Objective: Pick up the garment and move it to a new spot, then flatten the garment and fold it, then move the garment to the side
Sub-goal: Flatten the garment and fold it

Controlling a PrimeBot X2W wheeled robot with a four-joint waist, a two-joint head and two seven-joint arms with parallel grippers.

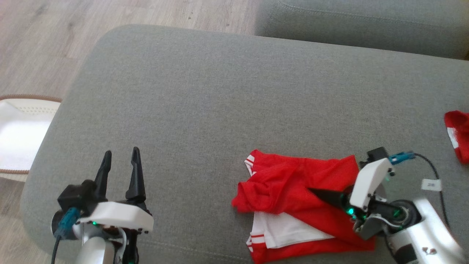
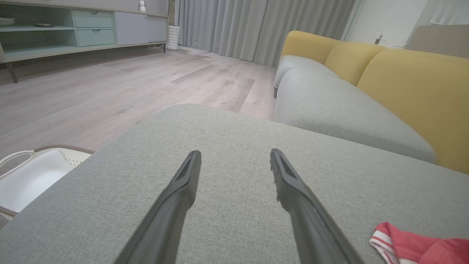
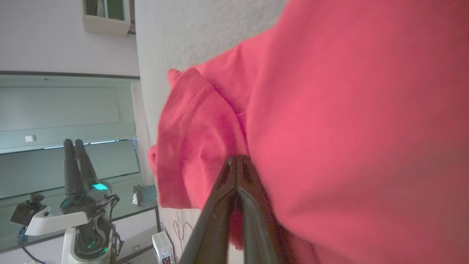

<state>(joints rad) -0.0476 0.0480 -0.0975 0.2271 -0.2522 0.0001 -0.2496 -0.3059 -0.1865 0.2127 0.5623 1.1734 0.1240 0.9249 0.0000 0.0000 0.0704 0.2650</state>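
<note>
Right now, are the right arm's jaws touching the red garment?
Touching: the right wrist view shows the shut jaws pinching the red garment.

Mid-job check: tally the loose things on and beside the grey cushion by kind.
Red-and-white clothes: 2, the garment and a second piece at the right edge
White baskets: 1, the basket on the floor
Total: 3

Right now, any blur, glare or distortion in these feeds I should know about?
Head view: pale right forearm smeared, white plastic basket blown out. Left wrist view: sharp, even daylight, wide-angle stretch around the left claw. Right wrist view: red mesh garment too close, soft, as is the right claw.
</note>
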